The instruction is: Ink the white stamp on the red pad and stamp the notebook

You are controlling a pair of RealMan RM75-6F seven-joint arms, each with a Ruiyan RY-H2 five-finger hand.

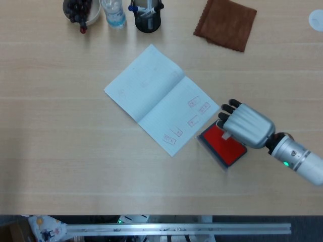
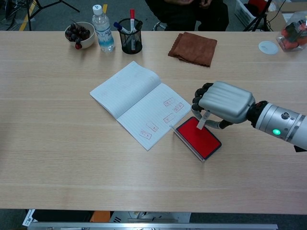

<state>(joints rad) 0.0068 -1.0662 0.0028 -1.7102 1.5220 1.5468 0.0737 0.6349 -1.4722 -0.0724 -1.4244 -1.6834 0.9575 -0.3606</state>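
My right hand point(image 1: 246, 124) point(image 2: 223, 101) hovers over the red ink pad point(image 1: 223, 144) point(image 2: 197, 137) and holds the white stamp point(image 2: 203, 119) point(image 1: 225, 134) between its fingers. The stamp's lower end touches or nearly touches the red pad surface near its upper edge. The open notebook point(image 1: 160, 97) point(image 2: 140, 102) lies left of the pad, with several small red stamp marks on its right page. My left hand appears in neither view.
A brown cloth point(image 1: 225, 23) point(image 2: 193, 48) lies at the back. A bowl of dark fruit point(image 2: 79, 34), a water bottle point(image 2: 103, 28) and a black pen cup point(image 2: 130, 36) stand at the back left. A white disc point(image 2: 268, 47) sits far right.
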